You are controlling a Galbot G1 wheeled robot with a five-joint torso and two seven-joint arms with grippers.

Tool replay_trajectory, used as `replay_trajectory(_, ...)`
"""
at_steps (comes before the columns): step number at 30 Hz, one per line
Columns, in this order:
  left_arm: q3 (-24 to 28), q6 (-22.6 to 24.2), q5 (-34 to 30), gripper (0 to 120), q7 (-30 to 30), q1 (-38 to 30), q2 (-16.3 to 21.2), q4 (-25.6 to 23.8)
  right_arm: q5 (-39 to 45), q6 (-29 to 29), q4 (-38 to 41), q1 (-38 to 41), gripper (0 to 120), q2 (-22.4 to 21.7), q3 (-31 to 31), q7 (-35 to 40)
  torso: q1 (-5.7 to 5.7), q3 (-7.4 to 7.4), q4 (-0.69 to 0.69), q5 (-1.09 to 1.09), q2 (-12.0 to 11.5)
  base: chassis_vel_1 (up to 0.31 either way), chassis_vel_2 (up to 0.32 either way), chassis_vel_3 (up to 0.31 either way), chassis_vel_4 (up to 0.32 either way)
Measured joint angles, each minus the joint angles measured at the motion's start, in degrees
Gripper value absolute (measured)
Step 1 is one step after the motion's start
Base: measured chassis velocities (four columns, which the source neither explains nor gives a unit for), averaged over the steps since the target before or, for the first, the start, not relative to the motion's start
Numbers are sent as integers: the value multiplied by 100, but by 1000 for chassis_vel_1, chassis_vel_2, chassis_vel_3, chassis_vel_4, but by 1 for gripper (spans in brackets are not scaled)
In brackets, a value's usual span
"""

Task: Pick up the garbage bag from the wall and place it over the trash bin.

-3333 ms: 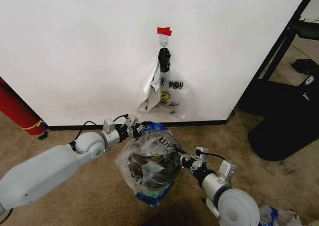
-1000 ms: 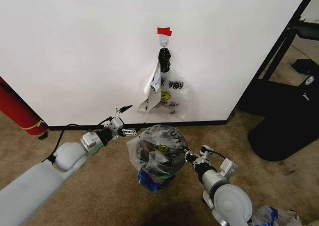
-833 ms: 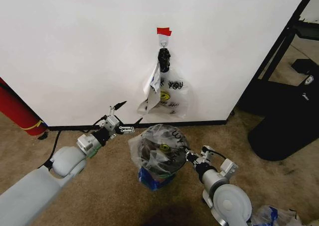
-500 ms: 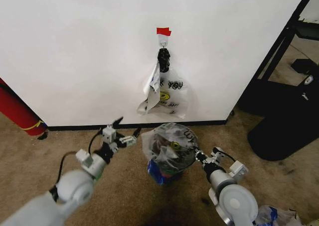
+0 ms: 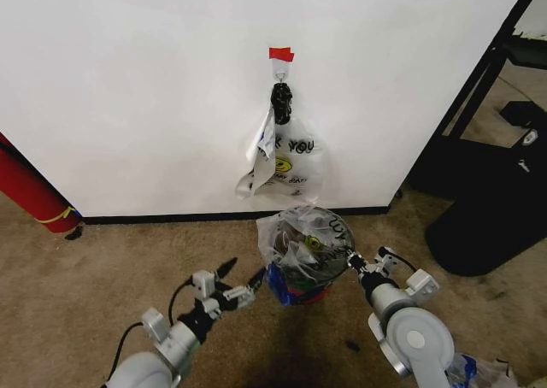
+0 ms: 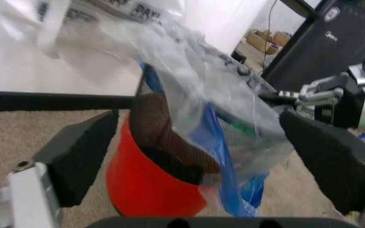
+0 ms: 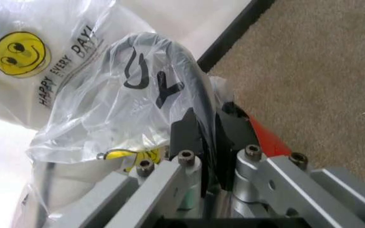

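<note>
The garbage bag (image 5: 305,234), see-through with blue patches and a smiley, is draped over the trash bin (image 5: 297,292), a black mesh basket with a red base. It stands on the carpet close to the wall (image 5: 128,80). My right gripper (image 5: 353,261) is shut on the bag's edge at the bin's rim; the right wrist view shows its fingers (image 7: 186,130) pinching the plastic (image 7: 131,90). My left gripper (image 5: 243,273) is open, low and to the left of the bin, apart from it. The left wrist view shows the bin (image 6: 150,183) and bag (image 6: 214,109) between its spread pads (image 6: 81,161).
A "THANK YOU" smiley bag (image 5: 289,161) hangs from the hook (image 5: 280,64) under red tape (image 5: 281,54). A red cylinder (image 5: 30,191) leans at the left. A big black rounded object (image 5: 487,226) and a black frame (image 5: 479,80) stand at the right. Open carpet lies in front.
My left gripper has let go of the bag, opened and drawn back low toward me. The bag-covered bin and the right gripper now sit farther right, nearer the wall.
</note>
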Motion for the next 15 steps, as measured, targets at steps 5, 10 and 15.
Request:
replay_trajectory(5,185,61,95,81,-13,-204,-108,106,-20,-16,39,-48,1,34,-24,-18,0,0,-1,0,0,0,0,0,0)
replay_trajectory(10,250,62,143,60,-20,-246,-142,175,-34,-18,43,-62,1,18,-32,-27,0,0,0,0,0,0,0,0,0)
replay_trajectory(15,211,46,146,43,-15,-238,-102,193,-30,-20,34,-29,1,-58,-58,-22,0,0,-1,1,0,0,0,0,0)
